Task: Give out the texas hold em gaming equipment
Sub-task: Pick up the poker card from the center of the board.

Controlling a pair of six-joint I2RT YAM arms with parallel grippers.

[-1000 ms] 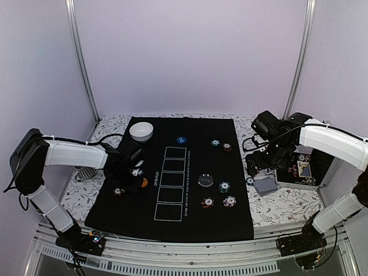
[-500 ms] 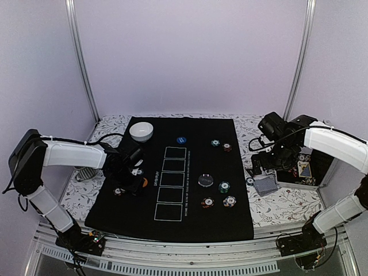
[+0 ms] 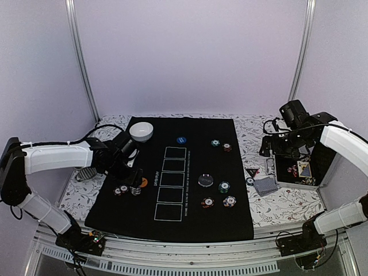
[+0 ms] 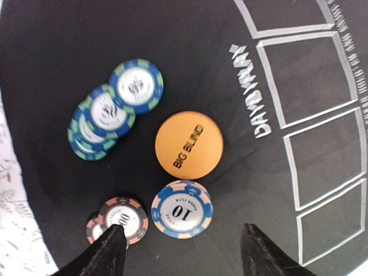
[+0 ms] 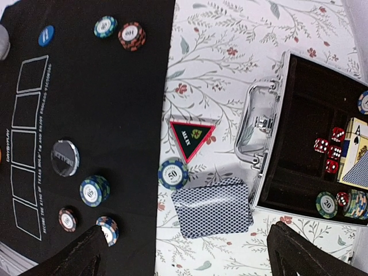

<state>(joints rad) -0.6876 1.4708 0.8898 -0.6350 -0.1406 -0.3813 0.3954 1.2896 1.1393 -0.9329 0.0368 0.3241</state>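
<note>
With left jaws and right jaws spread empty, best to centre latter over card deck (image 5: 212,206), clear of teal chip (image 5: 172,173).

A large black mat (image 3: 190,129) covers the middle of the table, with a column of five white-outlined rectangles (image 3: 171,190) printed down its centre and a line of white lettering (image 4: 253,92) running along each side of that column. A white bowl (image 3: 141,131) sits upright on the far left corner of the mat. Beneath the mat lies a white floral-patterned cloth (image 3: 287,201), showing on both sides. On the cloth to the right, well off the mat, an open dark-lined case (image 5: 305,115) lies with its metal handle (image 5: 253,129) pointing toward the mat. A small grey ridged object (image 3: 85,173) rests on the cloth at the left. Two metal posts (image 3: 80,63) rise against pale lilac walls (image 3: 190,57).
</note>
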